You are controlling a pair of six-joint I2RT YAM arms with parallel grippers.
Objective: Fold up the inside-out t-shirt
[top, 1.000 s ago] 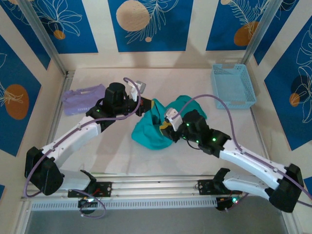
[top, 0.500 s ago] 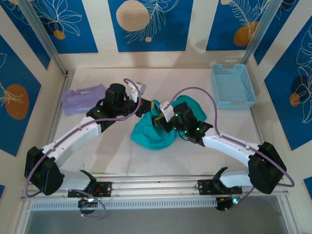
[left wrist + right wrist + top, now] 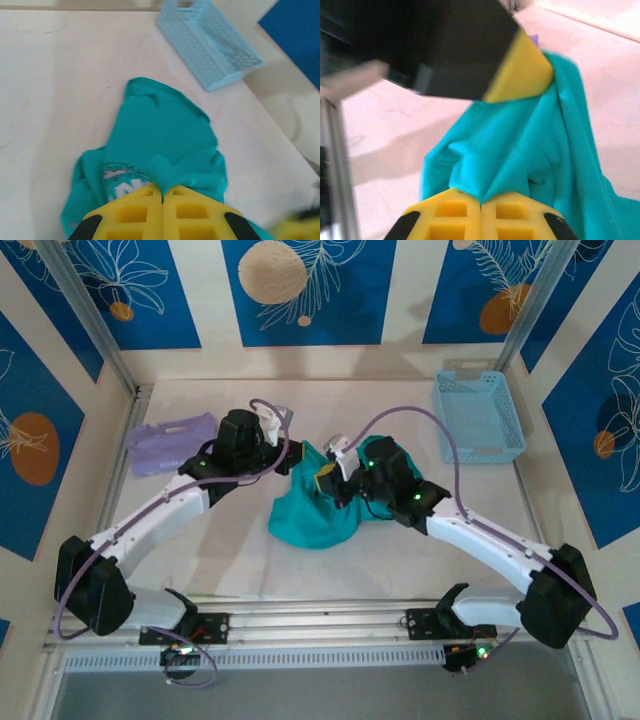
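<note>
The inside-out t-shirt (image 3: 312, 516) is a teal heap at the middle of the table, pulled up at its far edge. My left gripper (image 3: 297, 457) reaches it from the left and is shut on a small fold of the fabric (image 3: 161, 169); a pale print (image 3: 119, 176) shows just left of that fold. My right gripper (image 3: 331, 480) comes in from the right, close beside the left one. It is shut on a pinched ridge of the t-shirt (image 3: 485, 175). In the right wrist view the left gripper's yellow finger (image 3: 520, 75) hangs just above the cloth.
A folded lavender garment (image 3: 170, 446) lies at the back left. A light blue basket (image 3: 478, 416) stands at the back right, also seen from the left wrist (image 3: 210, 45). Bare table (image 3: 400, 560) surrounds the shirt; patterned walls close in three sides.
The right arm swung left and farther back onto the shirt, and its jaws shut on the fabric. The left gripper kept its hold and barely moved.
</note>
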